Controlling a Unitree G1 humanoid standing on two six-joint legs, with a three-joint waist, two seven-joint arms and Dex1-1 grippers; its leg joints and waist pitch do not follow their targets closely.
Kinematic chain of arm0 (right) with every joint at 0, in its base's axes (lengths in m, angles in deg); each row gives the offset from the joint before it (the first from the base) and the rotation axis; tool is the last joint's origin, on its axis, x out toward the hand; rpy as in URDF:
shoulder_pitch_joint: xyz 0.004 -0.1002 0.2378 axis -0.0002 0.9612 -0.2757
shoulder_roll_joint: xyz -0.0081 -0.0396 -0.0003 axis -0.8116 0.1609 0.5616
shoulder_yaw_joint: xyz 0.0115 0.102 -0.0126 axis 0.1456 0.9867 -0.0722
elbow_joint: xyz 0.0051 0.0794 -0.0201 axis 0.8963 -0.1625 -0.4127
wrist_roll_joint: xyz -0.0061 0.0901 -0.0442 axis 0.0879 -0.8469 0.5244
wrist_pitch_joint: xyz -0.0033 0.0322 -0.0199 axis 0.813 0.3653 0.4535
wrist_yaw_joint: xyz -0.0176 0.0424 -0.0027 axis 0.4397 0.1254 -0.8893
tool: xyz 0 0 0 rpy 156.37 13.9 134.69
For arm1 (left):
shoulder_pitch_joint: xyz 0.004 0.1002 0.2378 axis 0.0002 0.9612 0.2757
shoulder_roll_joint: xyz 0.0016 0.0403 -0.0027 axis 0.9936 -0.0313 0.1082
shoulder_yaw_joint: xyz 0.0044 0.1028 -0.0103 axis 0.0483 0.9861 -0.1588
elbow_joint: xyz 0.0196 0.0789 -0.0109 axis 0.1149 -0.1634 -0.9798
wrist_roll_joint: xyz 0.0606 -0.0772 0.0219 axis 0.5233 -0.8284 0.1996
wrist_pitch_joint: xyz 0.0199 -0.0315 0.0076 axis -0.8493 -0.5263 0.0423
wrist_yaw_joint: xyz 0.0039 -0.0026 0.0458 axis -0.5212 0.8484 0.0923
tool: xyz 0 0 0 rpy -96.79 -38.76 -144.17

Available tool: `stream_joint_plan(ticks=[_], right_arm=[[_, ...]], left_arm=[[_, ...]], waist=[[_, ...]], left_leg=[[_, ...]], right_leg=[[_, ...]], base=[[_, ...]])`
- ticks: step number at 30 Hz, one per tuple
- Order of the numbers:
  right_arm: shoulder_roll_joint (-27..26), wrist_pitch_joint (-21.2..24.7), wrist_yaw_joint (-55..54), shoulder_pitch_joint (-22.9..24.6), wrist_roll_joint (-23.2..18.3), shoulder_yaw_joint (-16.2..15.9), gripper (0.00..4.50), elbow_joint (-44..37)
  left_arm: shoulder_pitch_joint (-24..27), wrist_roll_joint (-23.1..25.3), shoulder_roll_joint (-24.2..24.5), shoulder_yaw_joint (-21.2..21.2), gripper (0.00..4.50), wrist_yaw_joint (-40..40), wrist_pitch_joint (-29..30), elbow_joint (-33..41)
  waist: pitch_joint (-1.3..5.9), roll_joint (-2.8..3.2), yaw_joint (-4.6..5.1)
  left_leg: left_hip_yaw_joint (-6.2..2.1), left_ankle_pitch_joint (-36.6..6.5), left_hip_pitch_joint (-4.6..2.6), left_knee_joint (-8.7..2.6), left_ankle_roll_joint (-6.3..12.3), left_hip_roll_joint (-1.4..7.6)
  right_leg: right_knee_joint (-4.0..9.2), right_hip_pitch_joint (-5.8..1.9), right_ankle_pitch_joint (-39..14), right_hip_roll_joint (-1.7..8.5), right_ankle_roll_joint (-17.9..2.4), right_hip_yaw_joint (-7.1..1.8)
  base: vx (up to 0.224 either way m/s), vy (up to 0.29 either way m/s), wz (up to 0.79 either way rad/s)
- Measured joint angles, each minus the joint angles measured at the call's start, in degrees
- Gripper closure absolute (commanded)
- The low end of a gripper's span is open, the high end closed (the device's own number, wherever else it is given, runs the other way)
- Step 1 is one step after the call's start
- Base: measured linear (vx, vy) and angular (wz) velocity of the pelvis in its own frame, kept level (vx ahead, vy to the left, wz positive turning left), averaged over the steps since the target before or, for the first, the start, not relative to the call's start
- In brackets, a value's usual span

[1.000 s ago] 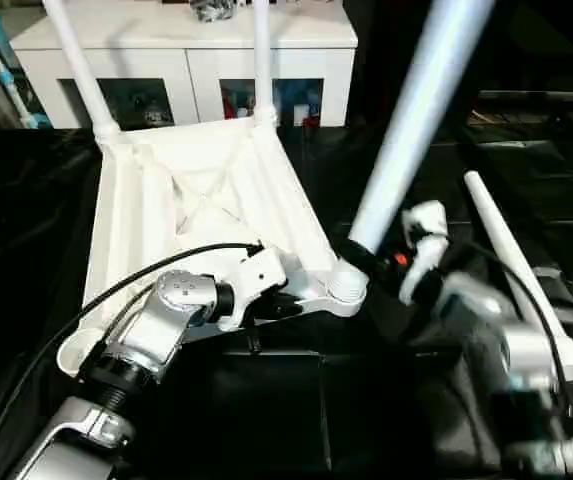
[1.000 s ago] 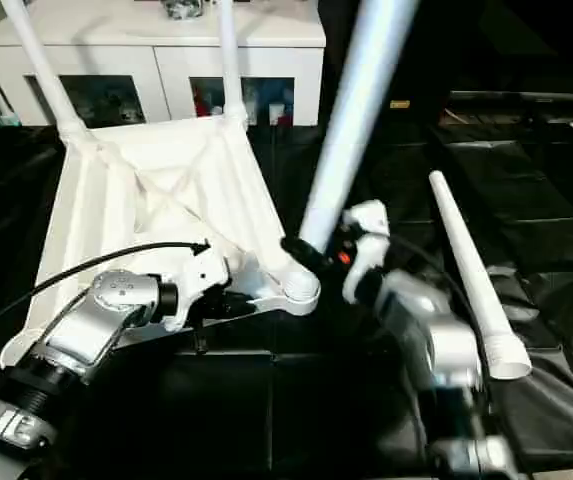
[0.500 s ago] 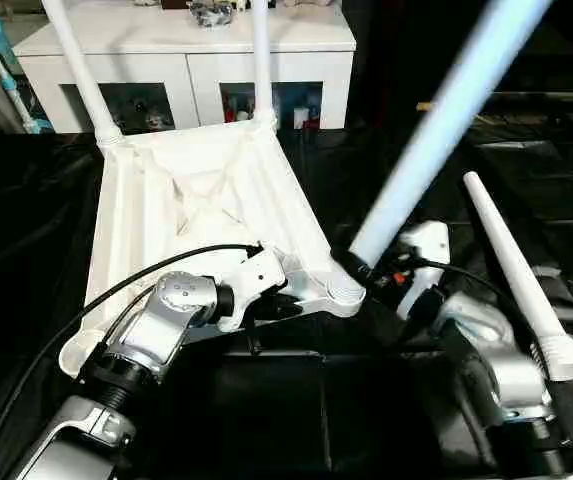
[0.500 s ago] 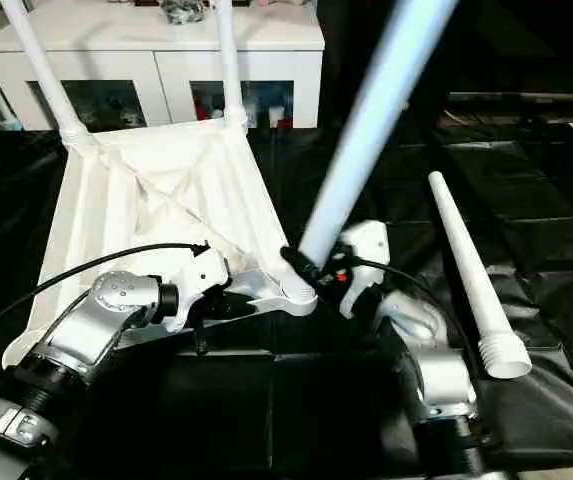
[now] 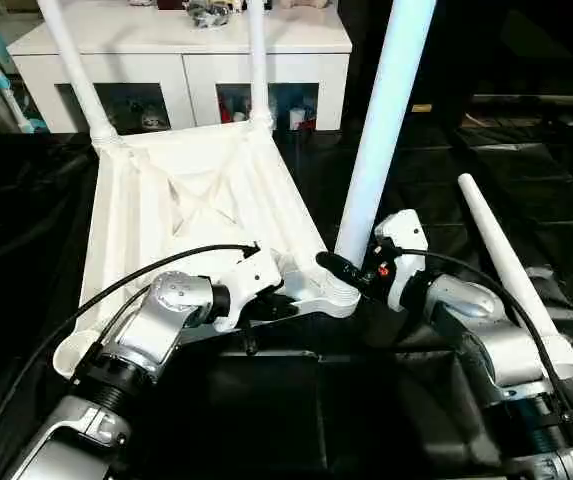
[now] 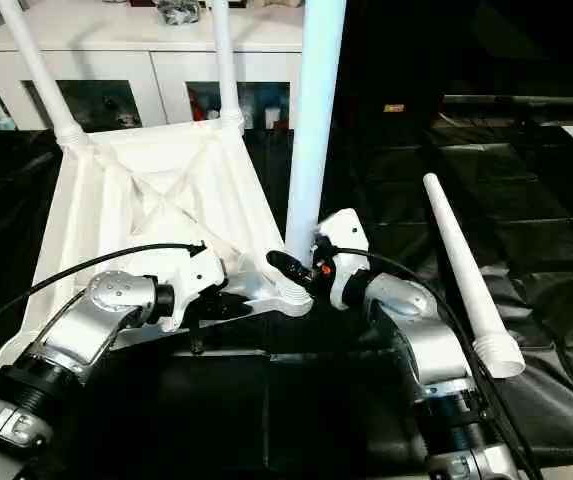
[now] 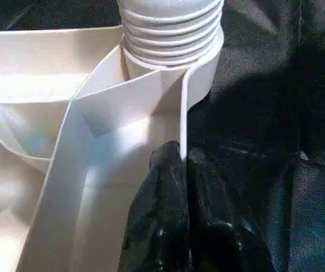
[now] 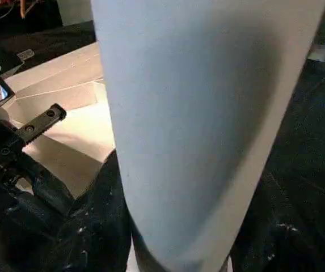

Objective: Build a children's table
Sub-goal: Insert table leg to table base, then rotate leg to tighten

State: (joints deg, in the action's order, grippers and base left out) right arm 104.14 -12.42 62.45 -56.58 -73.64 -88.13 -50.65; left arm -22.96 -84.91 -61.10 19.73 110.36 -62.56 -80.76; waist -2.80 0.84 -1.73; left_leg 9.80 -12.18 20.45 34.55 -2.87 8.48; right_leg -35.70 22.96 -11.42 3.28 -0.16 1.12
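The children's table top [image 5: 196, 200] lies upside down on black cloth, ribbed underside up. Two legs [image 5: 71, 65] [image 5: 257, 60] stand in its far corner sockets. A third leg [image 5: 381, 130] stands almost upright with its threaded end [image 7: 171, 28] in the near right corner socket. My right gripper [image 5: 351, 272] is shut around that leg just above the socket. My left gripper [image 7: 184, 164] is shut on the thin rim wall of the table top right beside the same socket. A fourth leg [image 5: 511, 270] lies loose on the cloth to the right.
A white cabinet [image 5: 186, 45] with glass doors stands behind the table top. Black cloth [image 5: 526, 150] covers the work surface all round. My left forearm [image 5: 156, 330] and its cable reach over the table top's near edge.
The third leg has swung from leaning far to the right to almost upright in the near right socket, and my right arm has moved with it. The left gripper has stayed put.
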Motion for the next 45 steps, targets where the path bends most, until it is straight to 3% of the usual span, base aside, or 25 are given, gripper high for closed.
stream_joint_plan(ticks=[14, 37, 41, 45], right_arm=[[-2.12, -0.41, -2.92, 0.78, 0.82, -0.1, 2.65, 0.13], [-1.49, -2.76, -1.88, 0.57, 1.53, -0.99, 2.65, 1.15], [-3.05, -2.54, -4.28, 0.45, 1.56, -0.55, 2.65, 1.5], [-7.66, -3.21, -12.09, -2.01, 2.76, 0.78, 2.65, 5.26]], left_arm=[[-0.29, -0.11, 0.45, 0.11, 4.5, 0.59, 0.41, -0.93], [-0.88, -0.13, 0.43, 0.13, 4.5, 1.07, 0.2, -2.01], [-0.96, -0.14, 0.46, -0.06, 4.5, 0.81, 0.73, -2.07], [-1.75, -0.03, -0.61, -0.9, 4.5, -2.54, 3.21, -3.21]], waist=[[0.26, 0.04, 0.18], [0.38, 0.3, 0.12], [0.37, 0.31, 0.19], [0.35, 0.35, 0.91]], left_leg=[[0.0, -0.01, -0.47, -0.38, -0.03, 0.0], [0.0, -0.02, -0.47, -0.49, -0.04, 0.0], [-0.01, -0.02, -0.48, -0.55, -0.04, 0.0], [-0.03, -0.02, -0.52, -0.65, -0.04, -0.03]], right_leg=[[0.68, -0.33, -0.01, -0.03, 0.02, 0.08], [0.75, -0.21, -0.03, -0.02, 0.05, 0.08], [0.76, -0.16, -0.04, -0.03, 0.07, 0.08], [0.98, -0.01, -0.07, -0.02, 0.11, 0.12]], base=[[0.0, 0.0, 0.0], [0.0, 0.0, 0.0], [0.0, 0.0, 0.0], [0.0, 0.0, 0.0]])
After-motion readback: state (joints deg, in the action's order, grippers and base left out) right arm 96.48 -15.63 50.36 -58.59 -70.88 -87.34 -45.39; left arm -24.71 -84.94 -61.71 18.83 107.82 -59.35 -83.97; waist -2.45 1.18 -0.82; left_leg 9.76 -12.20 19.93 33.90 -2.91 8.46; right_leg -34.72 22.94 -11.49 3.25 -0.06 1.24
